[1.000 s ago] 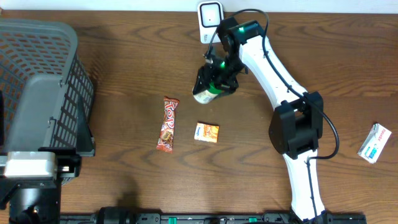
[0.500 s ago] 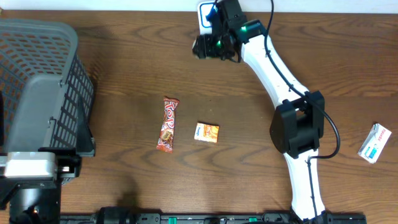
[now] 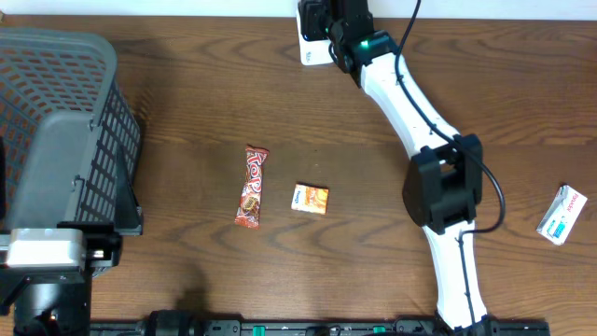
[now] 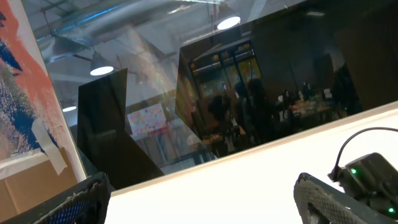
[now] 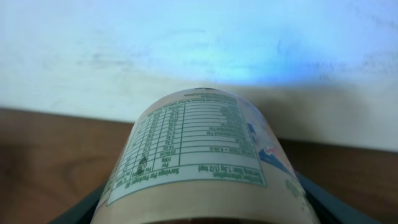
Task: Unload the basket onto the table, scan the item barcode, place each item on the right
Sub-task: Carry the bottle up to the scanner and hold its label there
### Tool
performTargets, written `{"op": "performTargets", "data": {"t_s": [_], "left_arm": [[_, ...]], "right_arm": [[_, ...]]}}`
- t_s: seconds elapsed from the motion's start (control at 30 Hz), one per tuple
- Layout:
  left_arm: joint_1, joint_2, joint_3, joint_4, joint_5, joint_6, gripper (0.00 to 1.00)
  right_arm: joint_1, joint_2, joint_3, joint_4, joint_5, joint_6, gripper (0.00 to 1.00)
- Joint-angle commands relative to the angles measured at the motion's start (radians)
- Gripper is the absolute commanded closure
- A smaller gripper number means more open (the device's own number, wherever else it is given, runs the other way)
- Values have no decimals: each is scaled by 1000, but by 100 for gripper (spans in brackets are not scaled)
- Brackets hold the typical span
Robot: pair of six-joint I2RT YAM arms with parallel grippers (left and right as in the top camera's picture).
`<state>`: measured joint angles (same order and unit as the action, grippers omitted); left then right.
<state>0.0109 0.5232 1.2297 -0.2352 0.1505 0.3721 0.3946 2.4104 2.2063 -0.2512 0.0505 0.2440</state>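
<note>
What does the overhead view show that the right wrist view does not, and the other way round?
Only overhead: the basket, candy bar, orange packet, white box and the whole right arm. Only right wrist: the bottle with its printed label, gripped in the right pincer. Both: the wooden table; the white surface ahead of the bottle is the wall.

dark wood table meets white wall; lit ceiling lamps over dark glass panels.
</note>
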Motion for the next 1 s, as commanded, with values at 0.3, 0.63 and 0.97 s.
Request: {"op": "performTargets", "data": {"t_s": [0.3,0.63,0.97], "left_arm": [[-4,-10,-3,5,-5,16,6],[-4,-10,-3,5,-5,16,6],[-4,-10,-3,5,-5,16,6]], "right_arm": [[4,128,15,267,155,-37,49],[3,101,16,225,154,-43,49],[-28,-185,17,-281,162,-59,50]]}}
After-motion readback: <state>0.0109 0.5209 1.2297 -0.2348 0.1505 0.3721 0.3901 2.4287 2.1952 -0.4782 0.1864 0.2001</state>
